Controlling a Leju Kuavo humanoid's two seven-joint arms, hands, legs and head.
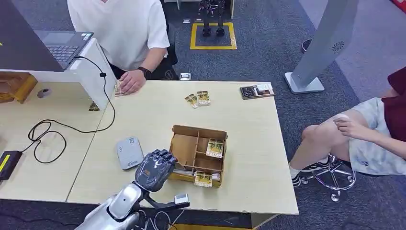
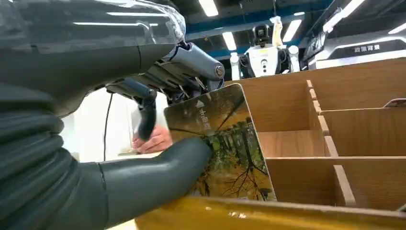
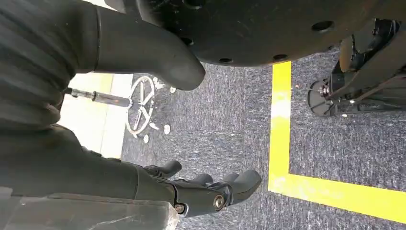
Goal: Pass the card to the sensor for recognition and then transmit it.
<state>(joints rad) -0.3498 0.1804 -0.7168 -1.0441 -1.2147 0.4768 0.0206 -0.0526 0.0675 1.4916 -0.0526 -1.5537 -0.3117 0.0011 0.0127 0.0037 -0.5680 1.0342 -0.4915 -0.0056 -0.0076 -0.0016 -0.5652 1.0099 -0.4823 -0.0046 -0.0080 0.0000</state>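
The left robot hand (image 1: 154, 168) pinches a card (image 2: 225, 143) at the near-left edge of the wooden divider box (image 1: 186, 132) on the bench (image 1: 143, 115). The right robot hand (image 3: 210, 191) hangs over carpet, fingers loosely apart, holding nothing. A grey sensor (image 1: 129, 152) lies just left of the box.

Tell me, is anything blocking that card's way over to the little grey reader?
The box's side wall does. The left hand pinches the card at the wooden box, and the grey reader lies right beside the box on bare table.

Robotics lab: humanoid robot (image 2: 262, 50) on display (background), yellow floor marking (image 1: 213, 36), laptop (image 1: 61, 44).
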